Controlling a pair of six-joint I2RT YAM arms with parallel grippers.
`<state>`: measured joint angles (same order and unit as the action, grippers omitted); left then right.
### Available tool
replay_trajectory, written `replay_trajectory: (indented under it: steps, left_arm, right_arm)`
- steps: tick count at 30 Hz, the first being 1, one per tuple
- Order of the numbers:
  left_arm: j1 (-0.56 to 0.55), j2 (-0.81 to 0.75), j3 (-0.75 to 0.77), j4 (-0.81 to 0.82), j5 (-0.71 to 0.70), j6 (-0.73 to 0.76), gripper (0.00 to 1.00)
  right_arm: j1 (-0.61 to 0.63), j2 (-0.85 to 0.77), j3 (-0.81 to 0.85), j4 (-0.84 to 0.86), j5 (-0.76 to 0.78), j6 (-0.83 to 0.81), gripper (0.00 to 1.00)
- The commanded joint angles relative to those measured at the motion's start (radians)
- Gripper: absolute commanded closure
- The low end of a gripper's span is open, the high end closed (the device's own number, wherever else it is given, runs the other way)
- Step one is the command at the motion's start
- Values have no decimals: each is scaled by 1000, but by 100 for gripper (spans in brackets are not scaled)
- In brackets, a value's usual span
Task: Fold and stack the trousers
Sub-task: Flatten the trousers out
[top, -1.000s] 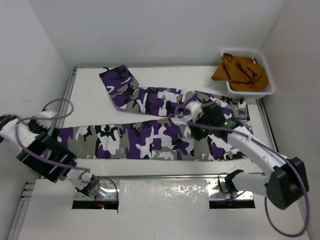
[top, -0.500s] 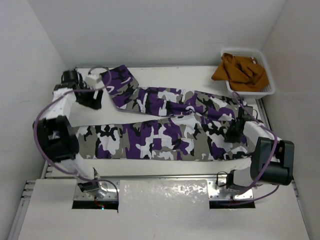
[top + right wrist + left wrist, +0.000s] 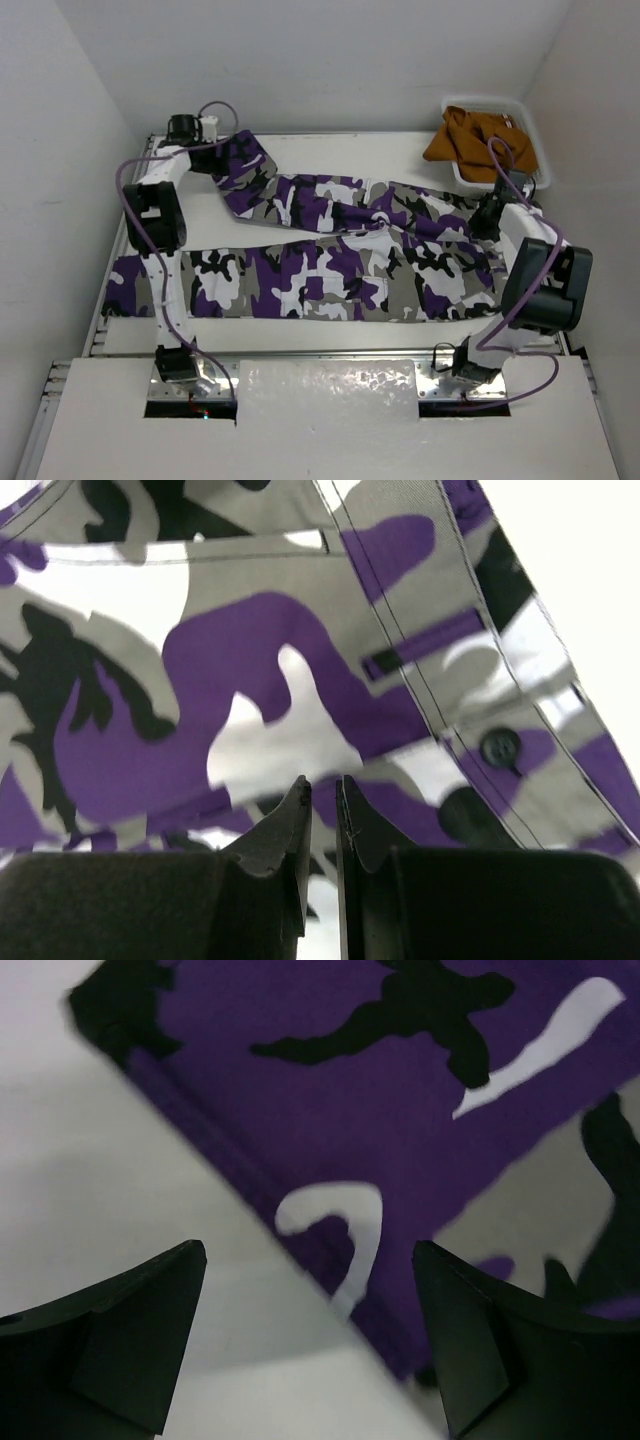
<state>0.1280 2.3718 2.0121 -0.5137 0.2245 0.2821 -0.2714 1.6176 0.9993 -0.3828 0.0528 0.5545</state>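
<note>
Both arms have swung out to opposite ends of the table (image 3: 350, 150), where the trousers (image 3: 320, 265) lie flat lengthwise, waist right, legs left. At the table's far-left corner the left gripper (image 3: 218, 150) gapes wide over the hem (image 3: 250, 1180), holding nothing. The right gripper (image 3: 487, 222), at the table's right side, is nearly closed over the waistband (image 3: 470, 630), which only its wrist view shows.
</note>
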Motion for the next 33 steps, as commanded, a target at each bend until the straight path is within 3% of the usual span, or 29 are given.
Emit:
replay_trajectory:
  steps: [1, 5, 11, 16, 20, 22, 28, 32, 33]
  left_arm:
    - [-31, 56, 115, 100, -94, 27, 17]
    - [-67, 107, 100, 66, -350, 231, 17]
    - [-50, -20, -374, 268, -612, 502, 14]
    - [11, -161, -486, 103, -535, 335, 16]
    - [16, -281, -605, 12, -433, 298, 16]
    - [24, -309, -587, -69, -429, 270, 16]
    - [134, -275, -288, -328, -311, 143, 20]
    - [186, -247, -54, -303, -180, 77, 18]
    - [205, -228, -20, -287, -171, 46, 17]
  right_arm:
    - [1, 60, 44, 44, 5, 53, 88]
    - [1, 132, 45, 48, 74, 96, 88]
    - [-20, 267, 94, -22, 91, 102, 89]
    - [-29, 294, 85, -79, 128, 105, 90]
    - [-29, 281, 39, -73, 133, 82, 91]
    - [-29, 268, 24, -93, 150, 70, 91]
    - [-86, 108, -41, -50, 125, 73, 89]
    - [-97, 86, 86, -27, 85, -76, 78]
    - [-100, 96, 155, -39, 78, -87, 71]
